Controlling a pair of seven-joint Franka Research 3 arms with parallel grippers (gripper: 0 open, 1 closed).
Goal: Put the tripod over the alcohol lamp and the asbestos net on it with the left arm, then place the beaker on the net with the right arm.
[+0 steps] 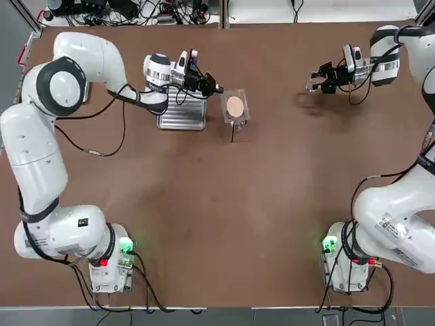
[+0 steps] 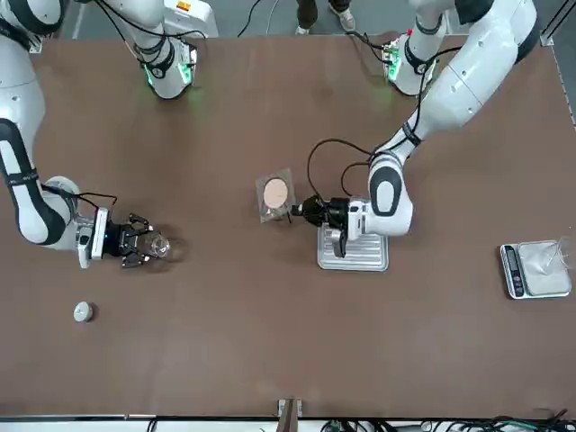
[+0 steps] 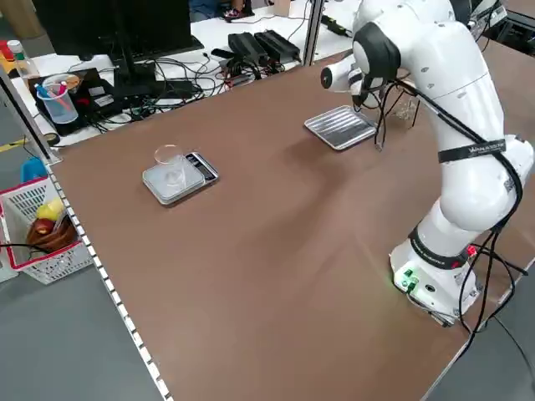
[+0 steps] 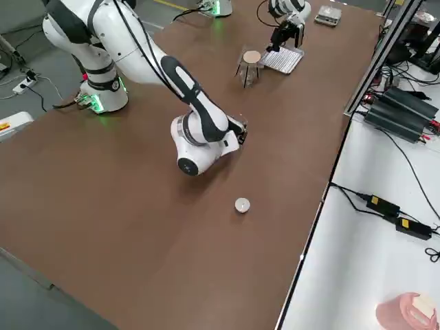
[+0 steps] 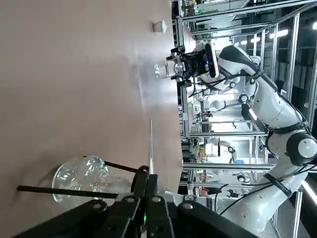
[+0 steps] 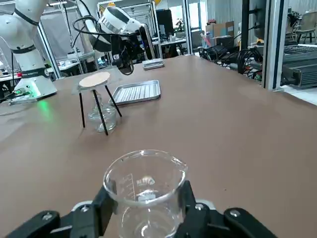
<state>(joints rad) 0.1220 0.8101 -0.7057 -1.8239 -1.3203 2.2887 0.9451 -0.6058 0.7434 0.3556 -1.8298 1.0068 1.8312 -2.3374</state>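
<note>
The asbestos net (image 1: pixel 235 106) lies flat on top of the tripod (image 6: pixel 100 115), which stands over the alcohol lamp (image 6: pixel 104 117) at the table's far middle. My left gripper (image 1: pixel 216 88) reaches in level from the left and is shut on the net's near edge; the left wrist view shows the mesh (image 5: pixel 150 144) edge-on between the fingers, with the lamp (image 5: pixel 81 178) below. Far to the right, my right gripper (image 1: pixel 318 83) is shut on the beaker (image 6: pixel 143 186), which stays upright low over the table.
A ribbed silver tray (image 1: pixel 182 115) lies just under the left wrist. A small white-and-tan cylinder (image 2: pixel 83 311) sits beyond the right gripper. A scale (image 2: pixel 535 268) carrying a clear cup stands at the table's far left corner. Cables and gear line the far edge.
</note>
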